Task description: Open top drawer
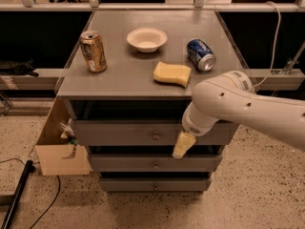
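Pincer (183, 145) hangs in front of the top drawer (119, 133), which sits under the table's (124, 82) front edge. It is just right of the drawer's knob (156, 136), and I cannot tell whether it is released or clenched. Sponge (171, 74) lies near the front edge above.

Bowl (147, 38), gold can (93, 51), blue can (200, 54), perhaps a sponge (171, 74).

No readable text on gold can (93, 51) or blue can (200, 54); gripper (183, 145) near top drawer (119, 133)
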You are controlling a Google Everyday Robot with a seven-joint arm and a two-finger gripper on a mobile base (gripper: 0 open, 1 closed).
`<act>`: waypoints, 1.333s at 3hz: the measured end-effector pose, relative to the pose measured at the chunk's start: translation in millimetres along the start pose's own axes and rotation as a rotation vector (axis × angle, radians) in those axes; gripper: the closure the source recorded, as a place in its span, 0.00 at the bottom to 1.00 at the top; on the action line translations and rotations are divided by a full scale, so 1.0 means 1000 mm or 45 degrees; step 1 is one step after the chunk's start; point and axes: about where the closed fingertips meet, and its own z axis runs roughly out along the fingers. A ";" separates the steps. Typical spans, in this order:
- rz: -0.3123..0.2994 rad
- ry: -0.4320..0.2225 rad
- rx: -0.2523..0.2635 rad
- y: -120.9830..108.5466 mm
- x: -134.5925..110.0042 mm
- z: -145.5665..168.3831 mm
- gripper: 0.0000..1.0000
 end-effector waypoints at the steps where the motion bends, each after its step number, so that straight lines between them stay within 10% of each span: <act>1: -0.032 0.034 -0.002 0.005 -0.004 0.021 0.00; 4: -0.149 0.044 0.041 0.003 -0.022 0.039 0.00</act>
